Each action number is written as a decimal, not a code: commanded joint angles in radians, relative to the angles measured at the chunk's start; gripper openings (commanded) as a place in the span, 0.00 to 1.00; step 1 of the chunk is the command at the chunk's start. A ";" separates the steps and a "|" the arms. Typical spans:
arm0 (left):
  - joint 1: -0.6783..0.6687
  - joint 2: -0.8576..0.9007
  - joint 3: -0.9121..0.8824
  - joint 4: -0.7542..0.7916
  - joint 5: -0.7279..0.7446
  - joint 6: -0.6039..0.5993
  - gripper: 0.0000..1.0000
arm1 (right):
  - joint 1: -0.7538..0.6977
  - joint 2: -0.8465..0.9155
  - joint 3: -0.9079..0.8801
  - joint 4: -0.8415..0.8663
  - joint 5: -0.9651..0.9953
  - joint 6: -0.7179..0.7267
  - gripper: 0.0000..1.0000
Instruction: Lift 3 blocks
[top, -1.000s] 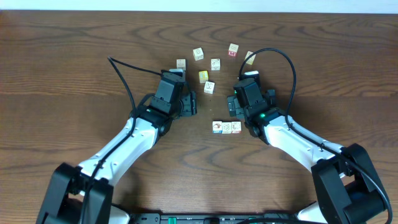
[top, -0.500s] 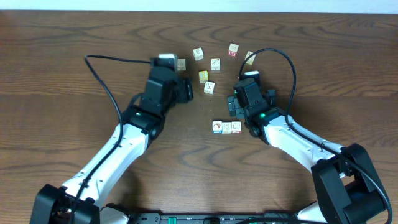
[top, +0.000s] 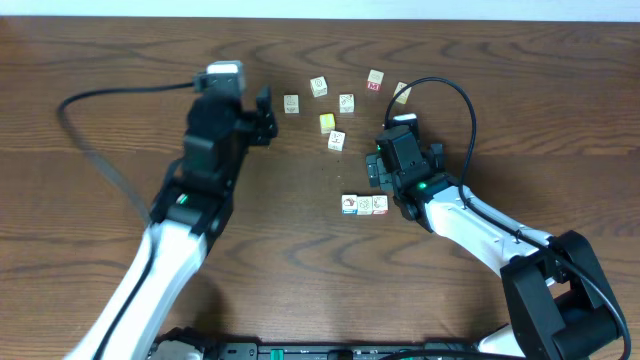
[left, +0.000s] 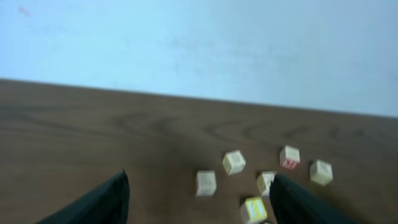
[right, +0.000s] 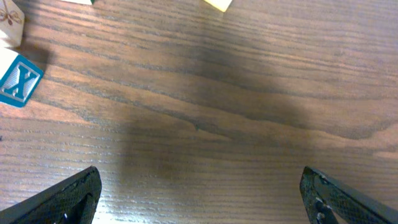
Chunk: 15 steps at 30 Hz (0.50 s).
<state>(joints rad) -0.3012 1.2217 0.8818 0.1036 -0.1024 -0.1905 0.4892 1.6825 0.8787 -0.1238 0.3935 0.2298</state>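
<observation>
Hanging wide open over the wooden table, both grippers hold nothing. The left gripper sits to the left of the yellow cube, about level with it across the table, its two dark fingers spread far apart. Its wrist camera looks across the table toward the wall, and the yellow cube shows low between the fingers, close to the right one. The right gripper points down at bare wood to the right of the yellow cube and a little nearer the robot. Its fingertips sit at the two lower corners of its own view with only wood grain between them.

The blocks, three pale picture cubes, lie on the table in a tight row, side by side. The row is nearer the robot than the yellow cube and slightly to its right, and no finger is on it. Other pale cubes lie scattered around the yellow cube. One is just beside it on the robot's side, and the rest lie beyond it, to its left and right.
</observation>
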 joint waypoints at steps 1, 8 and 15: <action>0.006 -0.188 0.001 -0.106 -0.087 0.027 0.73 | 0.004 0.006 0.003 0.000 0.012 0.000 0.99; 0.101 -0.492 -0.049 -0.289 -0.064 0.022 0.73 | 0.004 0.006 0.003 0.000 0.013 0.000 0.99; 0.192 -0.761 -0.268 -0.072 -0.039 -0.055 0.73 | 0.004 0.006 0.003 0.000 0.012 0.000 0.99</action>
<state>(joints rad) -0.1310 0.5419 0.7044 -0.0311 -0.1558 -0.2085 0.4892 1.6825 0.8791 -0.1230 0.3935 0.2298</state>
